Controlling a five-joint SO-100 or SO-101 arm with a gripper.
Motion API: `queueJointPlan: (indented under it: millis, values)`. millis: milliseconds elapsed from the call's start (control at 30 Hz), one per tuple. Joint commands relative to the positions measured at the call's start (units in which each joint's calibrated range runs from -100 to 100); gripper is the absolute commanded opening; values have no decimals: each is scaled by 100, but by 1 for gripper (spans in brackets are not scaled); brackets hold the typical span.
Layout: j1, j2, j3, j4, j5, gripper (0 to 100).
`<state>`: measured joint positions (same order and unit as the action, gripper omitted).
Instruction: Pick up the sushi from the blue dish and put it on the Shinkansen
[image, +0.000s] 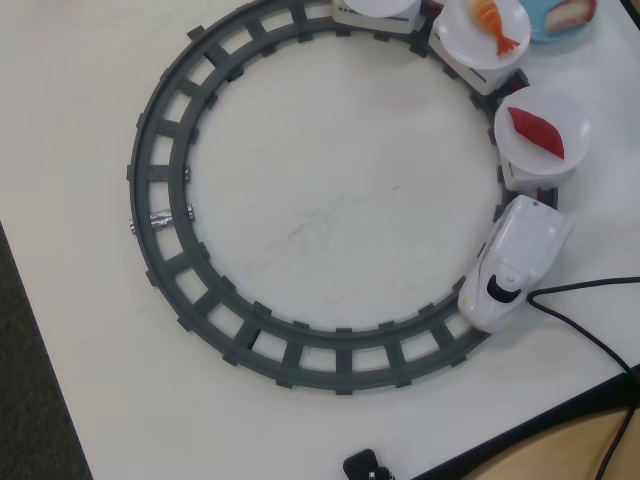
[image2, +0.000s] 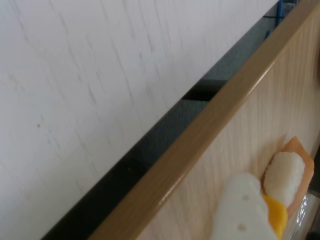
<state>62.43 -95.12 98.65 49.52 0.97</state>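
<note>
A: Where is the sushi (image: 570, 13)?
B: On the blue dish (image: 548, 28) at one o'clock overhead, not lifted; the train (image: 513, 265) waits at four o'clock
A: And the jaws?
B: Out of view; can't tell

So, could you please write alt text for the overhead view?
A grey ring track lies on a white table, with the Shinkansen at right pulling three white plates. The blue dish with the sushi sits at the top right corner.

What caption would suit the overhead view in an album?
White toy bullet train on a grey ring track, pulling white plates with orange shrimp sushi and a red slab.
</note>
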Motion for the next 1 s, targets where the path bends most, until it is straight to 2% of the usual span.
queueJointPlan:
  millis: [0,700,800,967]
  values:
    - [-1,-171,0,84,24,18]
    - [43,-104,-18,42,-23,19]
    - [-1,263,-206,-35,-29,19]
    - [-19,1583,-1382,-403,-34,20]
